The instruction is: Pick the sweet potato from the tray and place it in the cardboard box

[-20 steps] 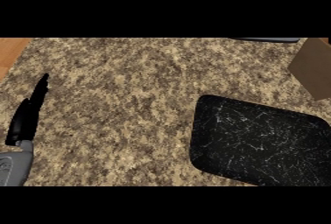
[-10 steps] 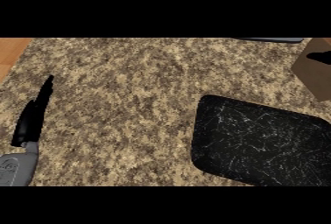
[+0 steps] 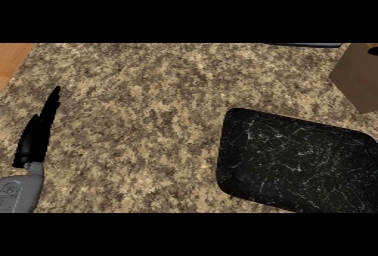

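A black tray (image 3: 295, 160) with white scratch marks lies on the speckled counter at the lower right; nothing shows on it. The brown cardboard box (image 3: 359, 75) stands at the right edge, only its near wall and a corner showing. A small dark shape sits at the box's top corner; it is the tip of my right hand. No sweet potato is visible. My left hand (image 3: 37, 132) rests at the left edge, fingers straight and pointing up, holding nothing. The rest of my right hand does not show.
The granite counter (image 3: 148, 100) fills the view. A strip of wooden surface (image 3: 11, 57) shows at the upper left corner. A dark object (image 3: 306, 45) lies along the counter's far edge at the upper right.
The view has shifted a little, so the box's wall shows more at the right than half a second ago. The left hand sits slightly lower than one second ago.
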Controlling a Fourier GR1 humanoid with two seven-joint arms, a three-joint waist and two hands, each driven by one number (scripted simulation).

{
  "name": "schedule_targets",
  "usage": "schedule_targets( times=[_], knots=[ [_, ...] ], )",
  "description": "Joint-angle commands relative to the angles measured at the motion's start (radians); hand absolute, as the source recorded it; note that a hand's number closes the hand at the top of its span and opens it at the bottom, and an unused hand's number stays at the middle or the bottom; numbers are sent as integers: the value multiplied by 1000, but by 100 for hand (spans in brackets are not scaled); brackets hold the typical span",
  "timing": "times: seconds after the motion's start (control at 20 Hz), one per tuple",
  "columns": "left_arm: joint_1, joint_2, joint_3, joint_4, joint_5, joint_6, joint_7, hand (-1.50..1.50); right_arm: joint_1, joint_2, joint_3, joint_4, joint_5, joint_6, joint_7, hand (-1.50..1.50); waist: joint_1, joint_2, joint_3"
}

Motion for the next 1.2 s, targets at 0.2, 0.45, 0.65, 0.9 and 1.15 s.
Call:
schedule_targets(
  times=[0.2,0.45,0.65,0.9,1.15],
  knots=[
    [33,8,18,-11,18,-15,2,0,63,-112,-115,17,-114,131,-62,-150,-16,-11,-1],
    [14,8,14,-25,13,-12,3,0,107,-234,-155,26,-146,190,-33,-150,-15,-4,2],
    [31,7,29,-4,12,3,-11,0,186,-308,-171,33,-160,267,-61,-150,-34,-5,3],
    [73,28,44,-47,33,-23,-20,0,279,-372,-176,32,-162,328,-103,-150,-25,-14,5],
    [31,27,47,-17,19,-7,10,0,357,-398,-154,25,-141,422,-169,-150,-45,-10,6]
  ],
)
